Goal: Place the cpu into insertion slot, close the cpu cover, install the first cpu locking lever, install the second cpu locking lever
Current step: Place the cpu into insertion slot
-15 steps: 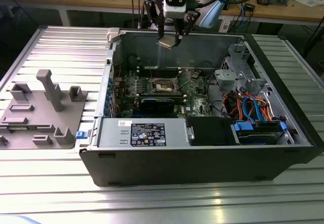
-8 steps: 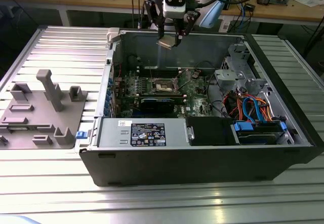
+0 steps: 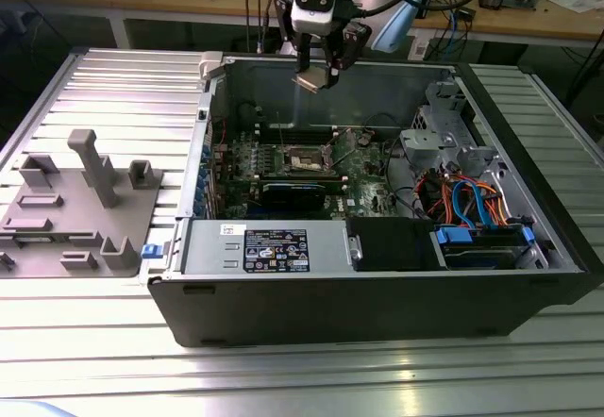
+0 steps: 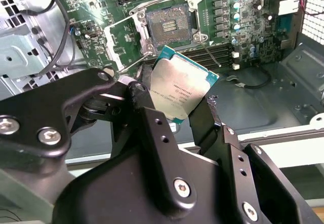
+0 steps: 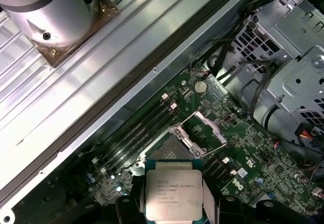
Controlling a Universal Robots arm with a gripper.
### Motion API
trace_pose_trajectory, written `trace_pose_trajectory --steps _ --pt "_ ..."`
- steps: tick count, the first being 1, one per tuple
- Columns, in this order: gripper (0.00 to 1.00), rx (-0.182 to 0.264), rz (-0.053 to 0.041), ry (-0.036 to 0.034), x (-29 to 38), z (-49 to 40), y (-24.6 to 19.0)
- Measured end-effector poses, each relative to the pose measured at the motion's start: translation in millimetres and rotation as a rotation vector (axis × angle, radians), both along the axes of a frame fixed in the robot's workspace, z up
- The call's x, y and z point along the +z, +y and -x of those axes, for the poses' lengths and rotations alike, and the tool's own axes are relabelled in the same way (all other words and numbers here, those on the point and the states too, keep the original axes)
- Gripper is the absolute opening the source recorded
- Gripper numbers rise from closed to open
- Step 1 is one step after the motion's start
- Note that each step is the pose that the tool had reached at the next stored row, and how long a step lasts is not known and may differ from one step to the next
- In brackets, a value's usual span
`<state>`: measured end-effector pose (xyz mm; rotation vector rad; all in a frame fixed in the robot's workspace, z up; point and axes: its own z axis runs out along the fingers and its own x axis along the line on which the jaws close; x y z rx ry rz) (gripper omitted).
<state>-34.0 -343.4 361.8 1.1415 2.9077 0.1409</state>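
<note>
My gripper hangs above the open computer case, shut on the cpu, a square chip with a silver-grey top and green edge, held by two opposite sides between the black fingers. The cpu is well above the motherboard. Below it, the insertion slot lies open, its contact field bare. The cpu cover, a thin metal frame, is swung open beside the slot. In the first wrist view the cpu sits near the slot and the raised cover. Thin wire levers stand loose by the socket.
The case lies on a ribbed metal table. A power supply fills the front, a drive cage with orange and blue cables the exterior view's right. A grey fixture tray sits at the exterior view's left. Memory slots run beside the socket.
</note>
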Motion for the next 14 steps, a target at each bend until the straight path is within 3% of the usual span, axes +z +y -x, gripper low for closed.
trace_pose_trajectory --steps 11,14 --pt "0.54 -0.005 0.0 0.0 0.0 0.0 0.0" --pt "0.54 -0.025 0.0 0.0 0.0 0.0 0.0"
